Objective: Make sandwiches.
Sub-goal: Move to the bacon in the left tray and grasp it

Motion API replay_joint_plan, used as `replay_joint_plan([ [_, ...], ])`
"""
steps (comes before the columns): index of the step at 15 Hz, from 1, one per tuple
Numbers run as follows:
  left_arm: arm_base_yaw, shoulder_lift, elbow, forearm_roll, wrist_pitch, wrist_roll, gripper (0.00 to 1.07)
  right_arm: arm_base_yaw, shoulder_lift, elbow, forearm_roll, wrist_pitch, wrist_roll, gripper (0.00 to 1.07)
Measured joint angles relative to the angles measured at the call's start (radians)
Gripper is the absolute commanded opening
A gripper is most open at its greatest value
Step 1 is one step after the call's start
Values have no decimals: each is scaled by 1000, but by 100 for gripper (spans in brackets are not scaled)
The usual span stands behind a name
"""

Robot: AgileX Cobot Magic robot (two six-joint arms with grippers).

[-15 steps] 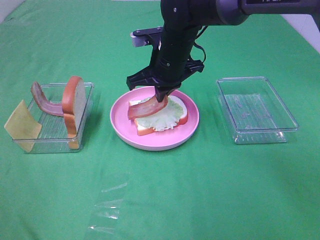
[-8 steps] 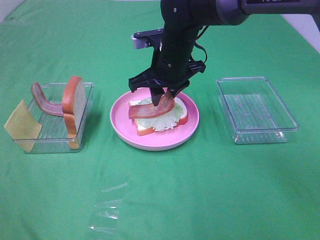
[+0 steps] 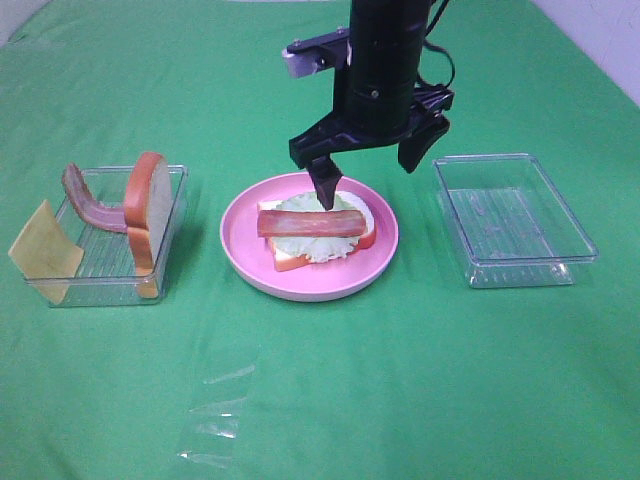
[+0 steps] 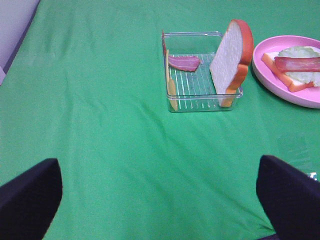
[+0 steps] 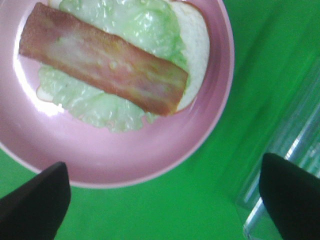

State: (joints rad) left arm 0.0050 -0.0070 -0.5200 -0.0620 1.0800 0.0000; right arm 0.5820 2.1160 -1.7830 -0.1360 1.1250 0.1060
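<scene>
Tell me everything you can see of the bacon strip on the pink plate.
The bacon strip is a flat, reddish-brown rectangular toy piece with paler streaks, plastic-looking and glossy. It lies flat across the pale green lettuce, which sits on a bread slice on the pink plate. The open right end effector hangs above, not gripping it.

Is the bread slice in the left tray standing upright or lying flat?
Upright. The bread slice stands on its crust edge inside the tray, its white face turned sideways.
</scene>
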Motion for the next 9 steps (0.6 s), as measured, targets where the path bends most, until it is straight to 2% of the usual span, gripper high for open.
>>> replay_joint_plan([
  [2, 0, 0, 0, 0, 0, 0, 98, 0, -84, 0, -1, 76, -20, 98],
  [6, 0, 0, 0, 0, 0, 0, 98, 0, -250, 38, 3, 84, -59, 98],
  [9, 0, 0, 0, 0, 0, 0, 98, 0, -440, 235, 3, 84, -67, 98],
])
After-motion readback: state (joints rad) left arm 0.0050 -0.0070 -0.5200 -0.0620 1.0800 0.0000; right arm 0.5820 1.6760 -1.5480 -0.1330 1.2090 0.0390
